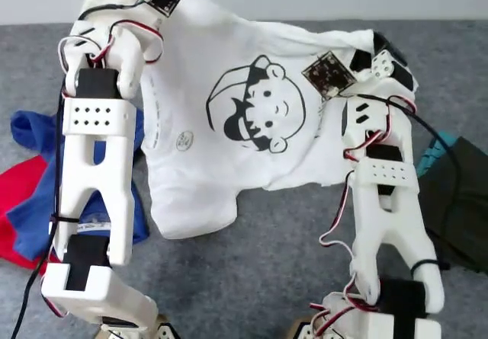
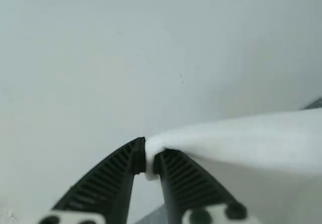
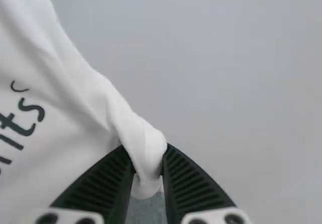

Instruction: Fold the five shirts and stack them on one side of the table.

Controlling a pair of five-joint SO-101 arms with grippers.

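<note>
Fabric of a white cotton T-shirt (image 1: pixel 229 179) with a black cartoon face print is stretched between the two arms near the far edge of the grey felt-like tabletop (image 1: pixel 274 270). The left hand (image 2: pixel 148 159) is closed on one upper corner of this shirt, and a small white fold is pinched between its black ribbed fingers (image 2: pixel 115 173). The right hand (image 3: pixel 147 168) is closed too, and it grips a twisted bunch of the same white cloth at the other upper corner. The printed side faces up to the high camera. The lower part of the white shirt rests in loose folds on the middle of the tabletop.

At the left edge of the tabletop lies a crumpled blue shirt (image 1: pixel 30 129), partly under the left arm, and it touches a red shirt (image 1: pixel 19 175) just beside it. At the right edge a dark shirt (image 1: pixel 457 202) lies in a heap, next to a piece of teal cloth (image 1: pixel 436 152).
</note>
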